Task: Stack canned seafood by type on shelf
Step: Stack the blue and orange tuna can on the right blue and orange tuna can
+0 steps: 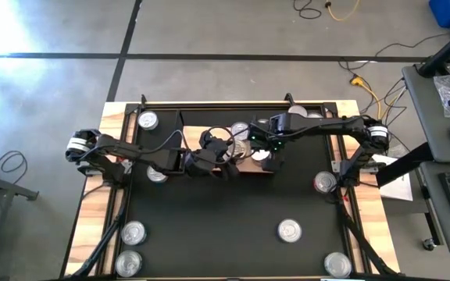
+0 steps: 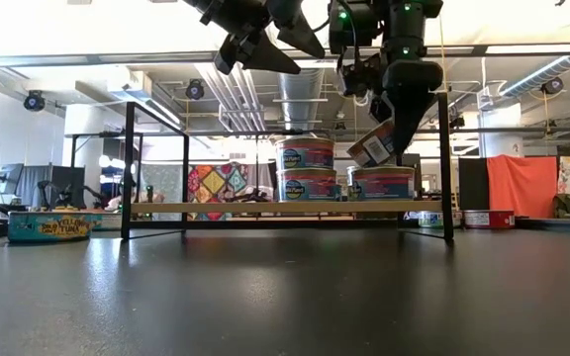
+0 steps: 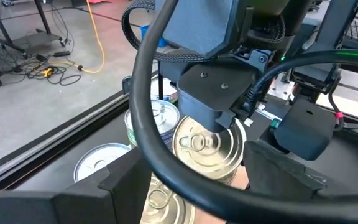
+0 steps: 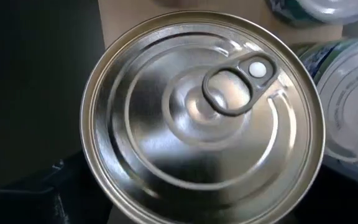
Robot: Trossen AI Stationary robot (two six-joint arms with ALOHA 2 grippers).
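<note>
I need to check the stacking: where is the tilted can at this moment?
In the low view the tilted can hangs in the right hand just above the single can on the shelf, right of the two-can stack.

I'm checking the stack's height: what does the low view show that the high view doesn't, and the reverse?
Only the low view shows levels: two cans stacked on the shelf, a single can beside them, and a tilted can at the right gripper, above that single can.

Only the high view shows the loose cans across the black mat, such as one near the front.

Both show the two arms meeting over the shelf, the left gripper close by.
</note>
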